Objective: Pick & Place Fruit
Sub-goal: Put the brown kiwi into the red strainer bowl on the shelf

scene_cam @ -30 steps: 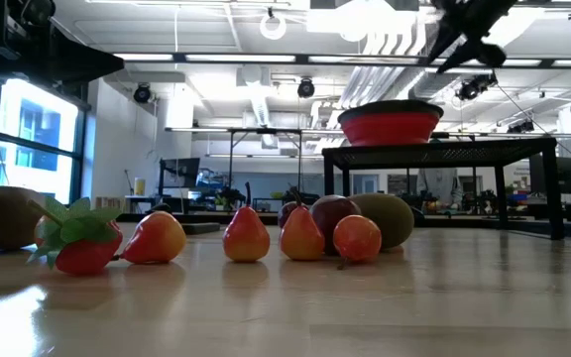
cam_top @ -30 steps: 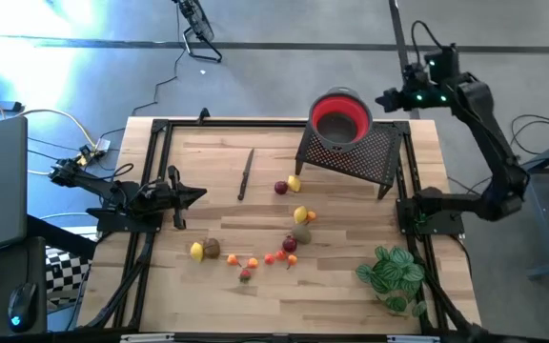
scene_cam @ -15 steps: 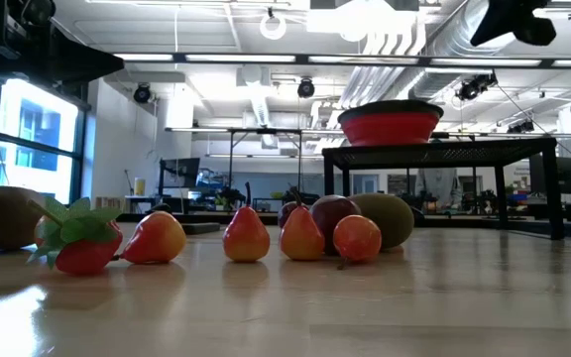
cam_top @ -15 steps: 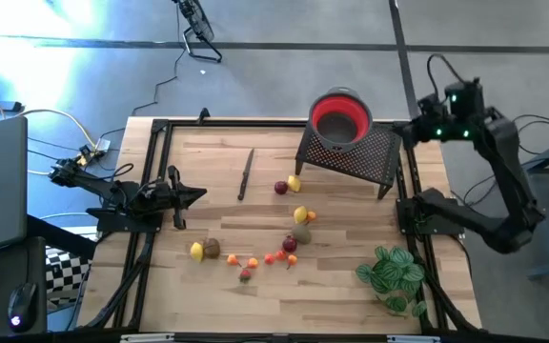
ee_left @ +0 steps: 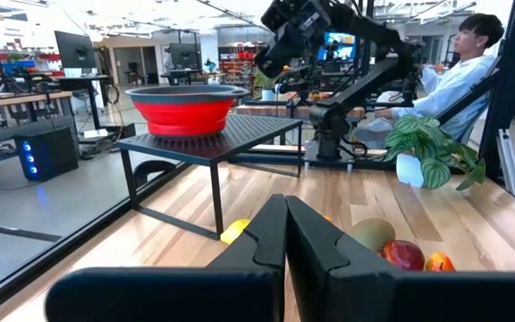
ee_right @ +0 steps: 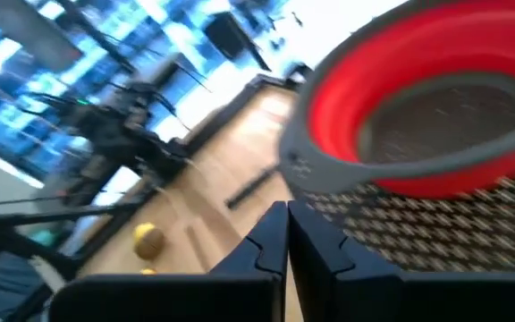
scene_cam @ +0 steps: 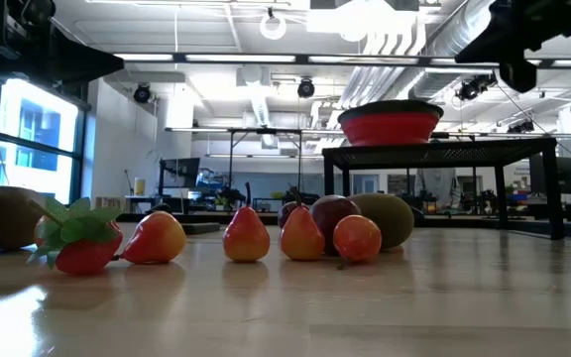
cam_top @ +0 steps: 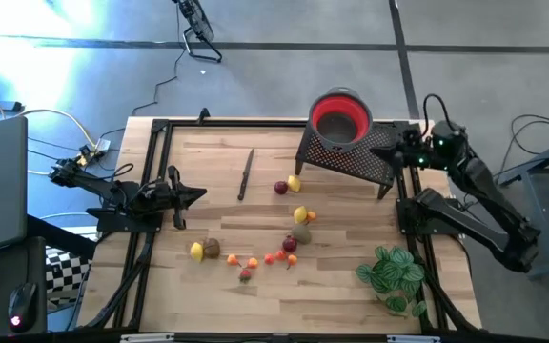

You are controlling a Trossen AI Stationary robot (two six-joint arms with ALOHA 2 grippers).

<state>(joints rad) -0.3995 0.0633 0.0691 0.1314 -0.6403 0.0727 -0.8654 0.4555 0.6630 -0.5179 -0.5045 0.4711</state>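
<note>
The fruit, several small yellow, red, brown and orange pieces (cam_top: 290, 229), lies loose on the wooden table's middle and shows as a row in the low view (scene_cam: 247, 238). A red bowl (cam_top: 340, 116) rests on a black mesh stand (cam_top: 355, 160) at the far right. My right gripper (cam_top: 379, 151) is shut and holds nothing. It hovers over the stand's right edge and points at the bowl (ee_right: 418, 107). My left gripper (cam_top: 198, 195) is shut and holds nothing; it waits at the table's left edge, pointing level across the table.
A thin dark knife (cam_top: 246, 173) lies on the far middle of the table. A green leafy plant (cam_top: 394, 272) stands at the near right corner. A black frame (cam_top: 160, 129) rims the table. A seated person (ee_left: 472, 54) shows beyond the right side.
My right gripper has swung from beside the bowl at the far right toward the table's near edge and has sunk. Its arm has folded back over its base, and it now hovers low over the stand's right edge. The fruit and the bowl have stayed in place.
</note>
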